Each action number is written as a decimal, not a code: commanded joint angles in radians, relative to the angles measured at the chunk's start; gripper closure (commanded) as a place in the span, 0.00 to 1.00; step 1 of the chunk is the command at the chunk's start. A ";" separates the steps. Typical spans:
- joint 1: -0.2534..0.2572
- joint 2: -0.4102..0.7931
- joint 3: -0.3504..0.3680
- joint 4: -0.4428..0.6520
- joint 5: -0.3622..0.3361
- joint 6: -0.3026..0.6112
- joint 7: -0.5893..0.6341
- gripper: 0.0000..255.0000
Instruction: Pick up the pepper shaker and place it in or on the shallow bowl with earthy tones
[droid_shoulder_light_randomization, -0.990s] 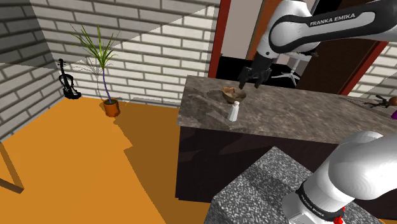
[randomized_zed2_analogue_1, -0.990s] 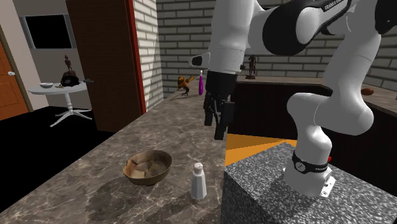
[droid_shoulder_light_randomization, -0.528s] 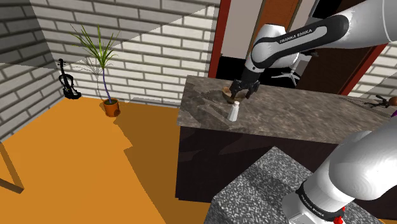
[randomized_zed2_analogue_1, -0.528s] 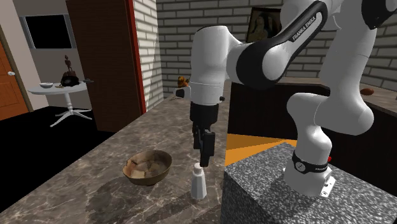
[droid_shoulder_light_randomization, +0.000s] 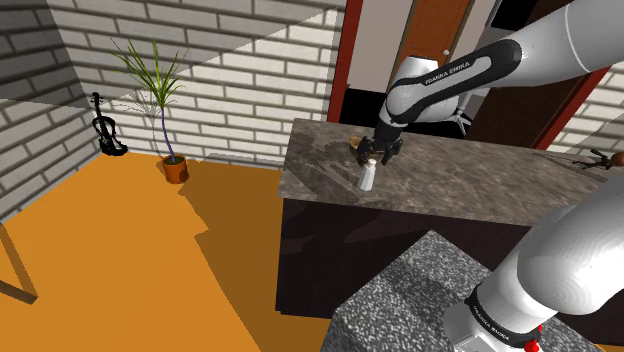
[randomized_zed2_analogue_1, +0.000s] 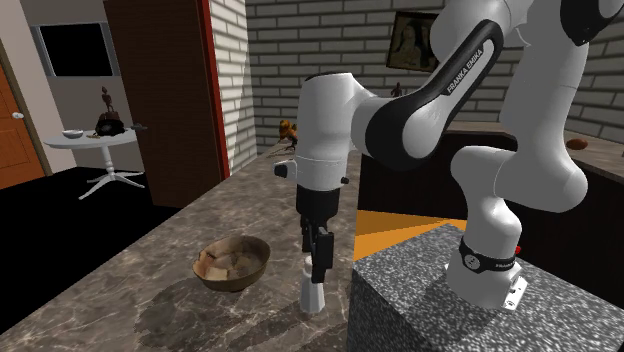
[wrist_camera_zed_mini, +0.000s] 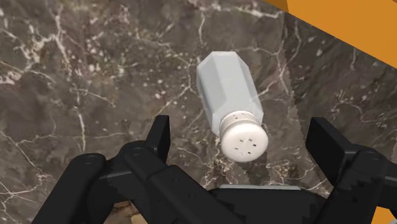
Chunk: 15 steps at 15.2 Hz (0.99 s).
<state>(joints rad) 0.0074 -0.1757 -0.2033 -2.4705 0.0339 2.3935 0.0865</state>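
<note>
On the second exterior view's left, the shallow brown bowl (randomized_zed2_analogue_1: 232, 263) sits on the dark marbled desk (randomized_zed2_analogue_1: 120, 300). The pale pepper shaker (randomized_zed2_analogue_1: 312, 291) stands upright just beside it, toward the speckled stand (randomized_zed2_analogue_1: 420, 290). My gripper (randomized_zed2_analogue_1: 318, 262) hangs straight over the shaker. In the wrist view its fingers (wrist_camera_zed_mini: 159, 137) are spread wide, one on each side of the perforated cap, and neither touches it, so nothing is held yet.

Here is what worries me. The fingers look level with the cap, not the body. If I close at this height I would likely pinch only the narrow top, and the shaker could slip or swing on the lift. A slightly off-centre descent could let one finger clip the cap and tip the shaker. The desk's edge is near, with orange floor beyond it, so a tipped shaker might roll off. The bowl is close enough that a sloppy sideways move could nudge it.

Half a second ago the gripper hovered above the cap; it has since dropped to straddle it. Shaker and bowl have not moved.
</note>
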 joint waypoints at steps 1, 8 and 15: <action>0.001 0.005 0.000 -0.001 0.002 0.006 -0.001 0.00; 0.001 0.004 0.000 -0.001 0.001 0.006 -0.001 1.00; 0.000 0.004 0.000 -0.001 0.001 0.006 -0.001 1.00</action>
<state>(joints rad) 0.0077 -0.1715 -0.2036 -2.4708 0.0353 2.3992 0.0854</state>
